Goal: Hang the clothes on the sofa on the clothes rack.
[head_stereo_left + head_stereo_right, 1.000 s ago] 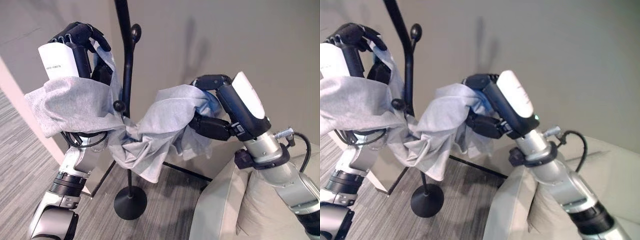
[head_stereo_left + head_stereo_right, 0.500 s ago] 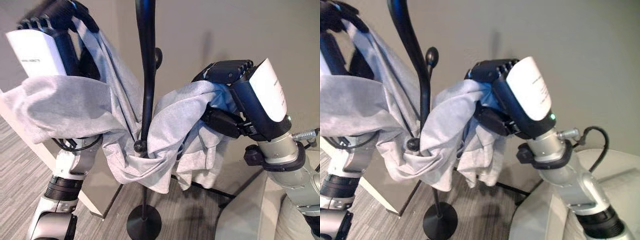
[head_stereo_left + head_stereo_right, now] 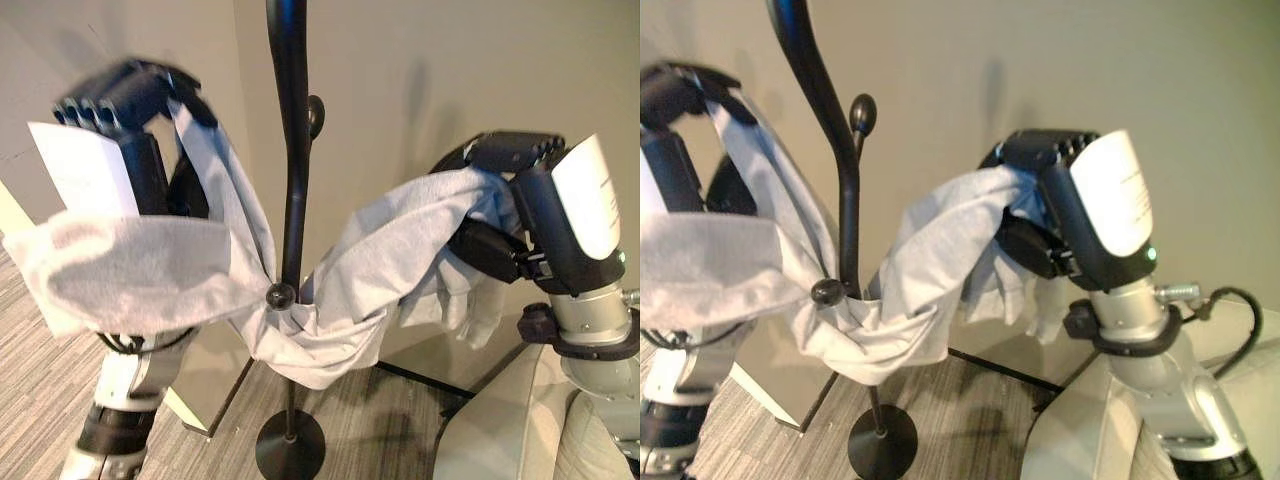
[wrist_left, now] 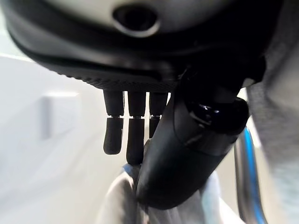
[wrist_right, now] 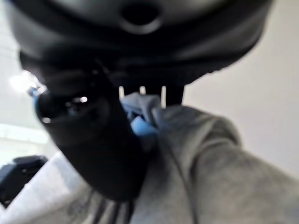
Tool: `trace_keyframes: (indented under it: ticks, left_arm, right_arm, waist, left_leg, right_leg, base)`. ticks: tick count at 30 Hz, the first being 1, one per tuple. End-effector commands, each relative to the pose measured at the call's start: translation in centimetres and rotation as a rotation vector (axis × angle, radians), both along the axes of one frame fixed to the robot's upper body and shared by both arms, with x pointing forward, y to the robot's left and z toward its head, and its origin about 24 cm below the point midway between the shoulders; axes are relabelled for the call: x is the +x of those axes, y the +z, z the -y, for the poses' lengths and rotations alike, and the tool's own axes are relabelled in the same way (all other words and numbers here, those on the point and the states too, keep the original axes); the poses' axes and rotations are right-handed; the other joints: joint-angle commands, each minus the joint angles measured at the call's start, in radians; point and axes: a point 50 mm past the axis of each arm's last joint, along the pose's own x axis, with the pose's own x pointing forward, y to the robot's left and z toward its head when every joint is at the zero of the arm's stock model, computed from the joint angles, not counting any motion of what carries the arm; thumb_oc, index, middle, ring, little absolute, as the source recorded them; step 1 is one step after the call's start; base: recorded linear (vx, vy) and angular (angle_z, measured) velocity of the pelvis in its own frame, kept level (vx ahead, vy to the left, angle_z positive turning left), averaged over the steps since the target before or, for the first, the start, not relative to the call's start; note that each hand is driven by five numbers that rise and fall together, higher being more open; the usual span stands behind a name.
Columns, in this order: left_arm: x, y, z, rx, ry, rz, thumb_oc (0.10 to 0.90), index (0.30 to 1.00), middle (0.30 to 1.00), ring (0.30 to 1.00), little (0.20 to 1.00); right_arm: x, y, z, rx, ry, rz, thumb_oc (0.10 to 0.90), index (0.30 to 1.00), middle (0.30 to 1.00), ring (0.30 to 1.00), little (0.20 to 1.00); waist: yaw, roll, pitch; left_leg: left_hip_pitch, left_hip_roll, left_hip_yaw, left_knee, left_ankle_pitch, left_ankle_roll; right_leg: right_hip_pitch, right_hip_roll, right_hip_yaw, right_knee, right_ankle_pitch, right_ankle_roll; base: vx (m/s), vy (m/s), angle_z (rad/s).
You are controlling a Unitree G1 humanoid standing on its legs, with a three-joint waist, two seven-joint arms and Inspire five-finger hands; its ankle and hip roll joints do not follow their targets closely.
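Grey garment (image 3: pixel 340 270) held across clothes rack (image 3: pixel 290 150) at its lower peg.
Left hand (image 3: pixel 125 100) and right hand (image 3: pixel 510 155) each clench an end, held high on either side so the sagging middle hangs just under the peg.

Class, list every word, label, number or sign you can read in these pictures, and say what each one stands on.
No text can be read.
White cover on the left hand: nothing legible.
White cover on the right hand: faint grey marks, too blurred to read.
Light grey cloth garment, black metal clothes rack and pale beige sofa: no print visible.
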Motion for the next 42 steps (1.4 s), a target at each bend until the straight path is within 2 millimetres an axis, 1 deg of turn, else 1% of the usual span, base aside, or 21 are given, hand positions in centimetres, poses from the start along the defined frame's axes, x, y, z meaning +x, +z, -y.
trace_keyframes:
  ticks: [1,8,9,10,11,13,14,15,17,18,20,22,23,27,29,32,35,36,37,38,42]
  left_arm:
    - [-1.0,2.6,-0.1,0.013,-0.074,0.121,0.400,0.300,0.300,0.300,0.300]
    - [-2.6,1.9,-1.0,-0.015,-0.066,0.101,0.400,0.300,0.300,0.300,0.300]
    - [-2.5,2.1,-1.0,-0.046,-0.084,0.115,0.400,0.300,0.300,0.300,0.300]
    - [-2.4,2.2,-1.0,-0.046,-0.085,0.117,0.400,0.300,0.300,0.300,0.300]
    - [-2.1,2.4,-0.7,-0.058,-0.114,0.124,0.400,0.300,0.300,0.300,0.300]
    - [-1.8,2.3,-0.5,-0.069,-0.126,0.115,0.400,0.300,0.300,0.300,0.300]
    - [-1.8,2.3,-0.5,-0.070,-0.127,0.117,0.400,0.300,0.300,0.300,0.300]
    - [-1.5,2.3,-0.1,-0.083,-0.158,0.100,0.400,0.300,0.300,0.300,0.300]
    - [-1.0,2.1,0.5,-0.097,-0.191,0.082,0.400,0.300,0.300,0.300,0.300]
    - [-0.8,1.9,1.0,-0.107,-0.217,0.067,0.400,0.300,0.300,0.300,0.300]
    - [-0.3,1.9,1.9,-0.116,-0.267,0.057,0.400,0.300,0.300,0.300,0.300]
    - [-0.1,2.3,2.6,-0.092,-0.295,0.064,0.400,0.300,0.300,0.300,0.300]
    - [0.4,2.8,3.3,-0.068,-0.324,0.072,0.400,0.300,0.300,0.300,0.300]
    - [0.5,3.1,3.6,-0.057,-0.338,0.088,0.400,0.300,0.300,0.300,0.300]
    - [0.6,2.8,3.8,-0.055,-0.344,0.086,0.400,0.300,0.300,0.300,0.300]
    - [0.6,2.9,3.4,-0.035,-0.316,0.087,0.400,0.300,0.300,0.300,0.300]
    - [0.4,3.8,1.7,0.039,-0.197,0.128,0.400,0.300,0.300,0.300,0.300]
    - [0.5,4.7,0.5,0.081,-0.103,0.168,0.400,0.300,0.300,0.300,0.300]
    - [0.7,5.2,0.3,0.096,-0.081,0.189,0.400,0.300,0.300,0.300,0.300]
    - [0.7,5.3,0.3,0.096,-0.080,0.191,0.400,0.300,0.300,0.300,0.300]
    - [2.3,7.7,0.7,0.148,-0.046,0.249,0.400,0.300,0.300,0.300,0.300]
  right_arm:
    - [-1.6,3.6,0.1,0.143,0.075,0.209,0.400,0.300,0.300,0.300,0.300]
    - [-2.8,3.7,0.8,0.152,0.057,0.231,0.400,0.300,0.300,0.300,0.300]
    - [-2.7,3.9,0.9,0.170,0.057,0.246,0.400,0.300,0.300,0.300,0.300]
    - [-2.7,4.0,0.9,0.170,0.056,0.249,0.400,0.300,0.300,0.300,0.300]
    - [-2.5,4.1,0.8,0.181,0.069,0.255,0.400,0.300,0.300,0.300,0.300]
    - [-2.5,4.1,0.8,0.168,0.070,0.248,0.400,0.300,0.300,0.300,0.300]
    - [-2.5,4.1,0.8,0.168,0.070,0.249,0.400,0.300,0.300,0.300,0.300]
    - [-2.4,3.9,0.8,0.160,0.056,0.233,0.400,0.300,0.300,0.300,0.300]
    - [-2.4,3.7,1.0,0.146,0.038,0.216,0.400,0.300,0.300,0.300,0.300]
    - [-2.5,3.7,1.0,0.143,0.036,0.217,0.400,0.300,0.300,0.300,0.300]
    - [-2.5,3.7,0.9,0.153,0.033,0.222,0.400,0.300,0.300,0.300,0.300]
    - [-2.2,3.5,0.8,0.157,0.014,0.232,0.400,0.300,0.300,0.300,0.300]
    - [-1.7,3.3,0.4,0.166,0.001,0.235,0.400,0.300,0.300,0.300,0.300]
    - [-1.4,3.2,0.3,0.160,-0.016,0.250,0.400,0.300,0.300,0.300,0.300]
    - [-1.6,3.2,0.6,0.160,-0.034,0.254,0.400,0.300,0.300,0.300,0.300]
    - [-1.8,3.3,0.9,0.145,-0.061,0.269,0.400,0.300,0.300,0.300,0.300]
    - [-2.1,3.7,1.3,0.104,-0.080,0.272,0.400,0.300,0.300,0.300,0.300]
    - [-2.1,4.2,1.7,0.065,-0.095,0.281,0.400,0.300,0.300,0.300,0.300]
    - [-2.0,4.6,1.9,0.049,-0.104,0.291,0.400,0.300,0.300,0.300,0.300]
    - [-2.0,4.6,2.0,0.049,-0.104,0.293,0.400,0.300,0.300,0.300,0.300]
    - [-0.3,6.5,2.8,0.016,-0.141,0.350,0.400,0.300,0.300,0.300,0.300]
  waist:
    - [0.027,-0.014,-0.078]
    - [0.042,-0.024,-0.036]
    - [0.050,-0.038,-0.007]
    - [0.049,-0.039,-0.003]
    - [0.038,-0.050,0.017]
    - [0.015,-0.038,0.013]
    - [0.015,-0.038,0.014]
    - [-0.011,-0.031,0.003]
    - [-0.045,0.001,-0.012]
    - [-0.064,0.016,-0.017]
    - [-0.083,0.028,-0.015]
    - [-0.089,0.032,-0.004]
    - [-0.080,0.027,0.011]
    - [-0.076,0.019,0.018]
    - [-0.083,0.018,0.019]
    - [-0.085,0.016,0.011]
    - [-0.087,0.010,-0.008]
    - [-0.089,0.010,-0.025]
    - [-0.092,0.011,-0.032]
    - [-0.092,0.012,-0.030]
    - [-0.092,0.016,-0.052]
  left_leg:
    - [0.163,0.136,0.017,0.010,-0.109,-0.085]
    - [0.127,0.147,-0.011,0.036,-0.071,-0.098]
    - [0.100,0.139,-0.020,0.114,-0.083,-0.099]
    - [0.090,0.139,-0.024,0.134,-0.092,-0.098]
    - [0.087,0.144,-0.015,0.251,-0.142,-0.099]
    - [0.121,0.161,-0.004,0.340,-0.201,-0.102]
    - [0.114,0.161,-0.005,0.348,-0.200,-0.102]
    - [0.164,0.173,0.002,0.351,-0.211,-0.104]
    - [0.242,0.182,0.000,0.288,-0.227,-0.112]
    - [0.266,0.173,0.000,0.242,-0.252,-0.103]
    - [0.279,0.134,0.002,0.140,-0.296,-0.078]
    - [0.295,0.089,0.008,0.059,-0.287,-0.057]
    - [0.300,0.031,0.024,0.010,-0.277,-0.037]
    - [0.280,-0.001,0.039,0.010,-0.271,-0.021]
    - [0.278,-0.008,0.041,0.010,-0.272,-0.013]
    - [0.296,-0.018,0.041,0.010,-0.274,0.000]
    - [0.328,-0.028,0.051,0.010,-0.286,0.010]
    - [0.345,-0.025,0.053,0.010,-0.292,0.010]
    - [0.350,-0.023,0.053,0.010,-0.294,0.009]
    - [0.350,-0.022,0.053,0.010,-0.295,0.008]
    - [0.357,-0.007,0.053,0.010,-0.297,0.001]
  right_leg:
    - [-0.111,-0.023,0.001,0.012,0.140,0.071]
    - [-0.110,-0.008,-0.013,0.010,0.135,0.060]
    - [-0.126,-0.021,-0.020,0.020,0.148,0.054]
    - [-0.127,-0.023,-0.022,0.022,0.147,0.054]
    - [-0.161,-0.046,-0.043,0.037,0.167,0.049]
    - [-0.182,-0.045,-0.057,0.043,0.172,0.047]
    - [-0.185,-0.046,-0.058,0.044,0.177,0.045]
    - [-0.219,-0.050,-0.065,0.052,0.186,0.048]
    - [-0.261,-0.042,-0.075,0.073,0.188,0.057]
    - [-0.284,-0.044,-0.075,0.087,0.193,0.067]
    - [-0.317,-0.075,-0.072,0.114,0.217,0.088]
    - [-0.351,-0.102,-0.055,0.134,0.263,0.117]
    - [-0.376,-0.149,-0.052,0.109,0.351,0.157]
    - [-0.380,-0.178,-0.044,0.070,0.373,0.167]
    - [-0.369,-0.171,-0.009,0.068,0.347,0.161]
    - [-0.364,-0.165,0.026,0.082,0.357,0.163]
    - [-0.351,-0.161,0.041,0.094,0.356,0.167]
    - [-0.346,-0.157,0.046,0.100,0.359,0.169]
    - [-0.343,-0.155,0.046,0.100,0.358,0.169]
    - [-0.343,-0.154,0.045,0.100,0.357,0.169]
    - [-0.334,-0.143,0.041,0.089,0.350,0.168]
  base:
    - [-0.05,-0.076,0.02]
    - [-0.12,-0.052,0.13]
    - [-0.21,-0.019,0.17]
    - [-0.42,0.000,0.11]
    - [-0.29,0.042,0.30]
    - [-0.23,0.077,0.55]
    - [-0.18,0.128,0.40]
    - [-0.17,0.145,0.24]
    - [-0.16,0.206,0.20]
    - [-0.14,0.217,0.35]
    - [-0.18,0.254,0.53]
    - [-0.33,0.313,0.18]
    - [-0.36,0.273,-0.08]
    - [-0.24,0.126,-0.01]
    - [-0.16,0.069,-0.13]
    - [-0.04,0.023,0.02]
    - [0.03,-0.008,-0.13]
    - [0.06,-0.032,-0.08]
    - [0.05,-0.027,-0.07]
    - [0.05,-0.026,0.01]
    - [0.06,-0.040,-0.02]
